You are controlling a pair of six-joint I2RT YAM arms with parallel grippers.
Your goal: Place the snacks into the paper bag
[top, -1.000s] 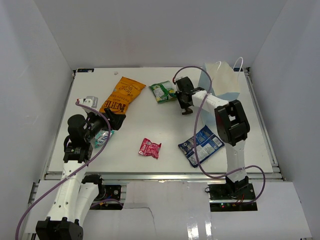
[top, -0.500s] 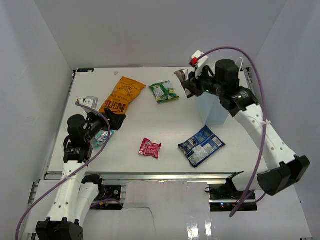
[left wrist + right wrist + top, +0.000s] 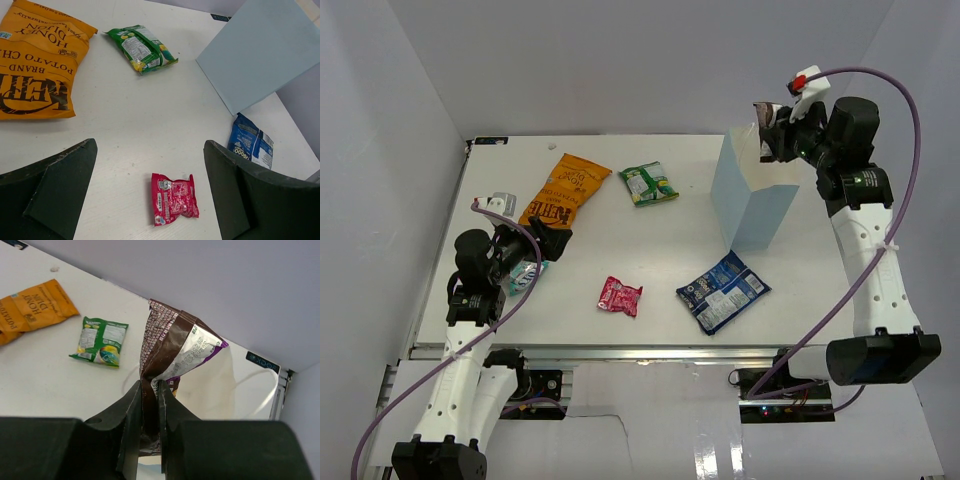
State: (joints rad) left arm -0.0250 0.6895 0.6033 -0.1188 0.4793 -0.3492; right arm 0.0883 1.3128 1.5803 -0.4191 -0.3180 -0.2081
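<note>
The light-blue paper bag [image 3: 752,200] is standing near the bench's [image 3: 650,240] far right corner. My left hand [image 3: 556,241] is hanging spread beside the long orange chip bag [image 3: 565,190]. I'm pinching the crinkled brown bar [image 3: 170,347] in my right hand [image 3: 150,407] over the bag's mouth.

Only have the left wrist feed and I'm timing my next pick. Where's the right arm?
Observer: The right gripper is raised over the open mouth of the paper bag.
Operator: Holding anything?
Observer: Yes, its jaws are pinched on the middle of the dark brown bar, not yet released.
Operator: Anything near my gripper I can't see?
Observer: A teal packet lies on the table by the left arm's wrist, behind the open left gripper.
</note>
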